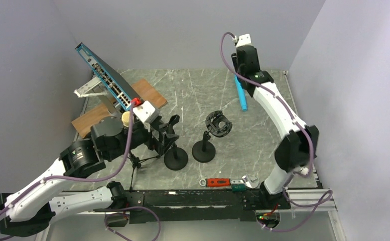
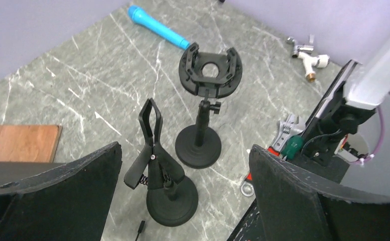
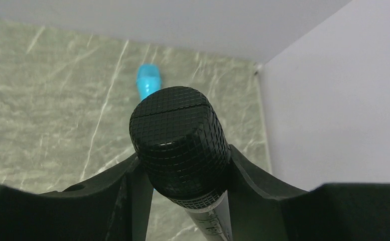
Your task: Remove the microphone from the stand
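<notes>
My right gripper [image 3: 182, 165] is shut on a black microphone [image 3: 177, 140] with a mesh head, held raised at the back right of the table, by the far wall. A blue microphone [image 1: 240, 94] lies flat on the table below it; it also shows in the right wrist view [image 3: 147, 80]. Two black stands are at mid table: a spring-clip stand [image 1: 175, 158] and a shock-mount stand [image 1: 204, 149]; neither holds anything. My left gripper [image 2: 185, 150] is open and empty, hovering above the clip stand [image 2: 171, 198], with the shock-mount stand [image 2: 199, 145] just beyond.
A blue network switch [image 1: 107, 78] leans over a wooden board [image 1: 147, 93] at the back left. A red-handled wrench [image 1: 217, 182] and a green-handled tool [image 1: 239, 187] lie at the near edge. A white pipe fitting [image 2: 310, 60] lies to the right.
</notes>
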Robot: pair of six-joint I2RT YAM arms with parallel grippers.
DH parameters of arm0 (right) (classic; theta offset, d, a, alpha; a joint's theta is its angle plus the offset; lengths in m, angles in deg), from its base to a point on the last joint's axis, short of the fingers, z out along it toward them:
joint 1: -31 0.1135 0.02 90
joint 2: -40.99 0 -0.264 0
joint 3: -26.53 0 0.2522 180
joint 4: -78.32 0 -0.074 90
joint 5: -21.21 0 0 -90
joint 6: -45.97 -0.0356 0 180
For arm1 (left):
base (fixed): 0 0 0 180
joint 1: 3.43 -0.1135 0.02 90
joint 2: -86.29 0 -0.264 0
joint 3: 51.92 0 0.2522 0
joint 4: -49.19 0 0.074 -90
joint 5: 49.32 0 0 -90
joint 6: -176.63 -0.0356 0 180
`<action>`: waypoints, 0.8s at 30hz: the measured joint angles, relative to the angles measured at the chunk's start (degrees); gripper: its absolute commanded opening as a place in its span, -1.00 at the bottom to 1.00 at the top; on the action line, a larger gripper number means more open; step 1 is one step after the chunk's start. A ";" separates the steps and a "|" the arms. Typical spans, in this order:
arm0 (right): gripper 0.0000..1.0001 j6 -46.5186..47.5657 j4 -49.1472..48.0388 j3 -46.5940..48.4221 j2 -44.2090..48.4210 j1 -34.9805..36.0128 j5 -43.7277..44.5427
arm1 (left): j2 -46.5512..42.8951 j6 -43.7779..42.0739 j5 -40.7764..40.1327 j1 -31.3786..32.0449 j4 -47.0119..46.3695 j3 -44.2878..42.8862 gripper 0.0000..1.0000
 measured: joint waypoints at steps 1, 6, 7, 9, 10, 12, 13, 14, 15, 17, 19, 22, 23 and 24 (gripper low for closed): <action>-1.00 -1.77 3.41 2.78 -3.06 -1.31 -1.66 | 0.13 -0.04 0.37 -0.02 0.31 -1.07 0.99; -1.00 -9.20 18.62 20.74 -21.55 -7.19 -9.42 | -0.09 -0.50 1.86 -0.02 1.49 -4.79 0.99; -1.00 -10.36 21.00 23.45 -24.70 -8.04 -10.38 | -0.20 -0.59 2.19 -0.02 1.51 -5.14 0.99; -1.00 -12.33 25.27 26.91 -29.86 -9.51 -11.82 | -0.61 -0.87 2.69 -0.02 1.49 -5.70 0.99; -1.00 -12.94 26.58 27.39 -31.30 -10.03 -12.20 | -0.83 -1.03 2.89 -0.02 1.44 -5.81 0.99; -1.00 -13.90 29.07 27.47 -33.48 -11.19 -12.92 | -1.33 -1.66 3.23 -0.02 1.29 -5.86 0.99; -1.00 -14.19 29.92 27.47 -34.14 -11.67 -13.20 | -1.60 -2.05 3.32 -0.02 1.18 -5.86 0.99; -1.00 -14.51 30.16 27.47 -34.58 -12.22 -13.81 | -1.73 -2.49 3.34 -0.02 1.16 -5.86 0.99; -1.00 -14.78 30.14 27.47 -34.80 -12.92 -14.56 | -1.81 -3.23 3.26 -0.02 1.16 -5.86 0.99; -1.00 -15.26 30.29 28.20 -35.39 -13.88 -16.50 | -1.81 -4.46 2.80 -0.02 1.14 -5.86 0.99; -1.00 -15.65 29.73 30.25 -36.72 -15.28 -19.06 | -1.79 -6.19 1.99 -0.02 0.98 -5.81 0.99; -1.00 -15.80 28.22 32.46 -39.17 -16.90 -21.46 | -2.03 -8.22 1.14 -0.02 -0.55 -5.03 0.99; -1.00 -15.85 27.71 33.48 -40.46 -17.33 -21.99 | -2.27 -9.05 0.92 -0.02 -1.31 -4.42 0.99; -1.00 -15.91 27.12 34.49 -41.75 -17.75 -22.14 | -2.45 -9.60 0.76 -0.02 -1.86 -3.87 0.99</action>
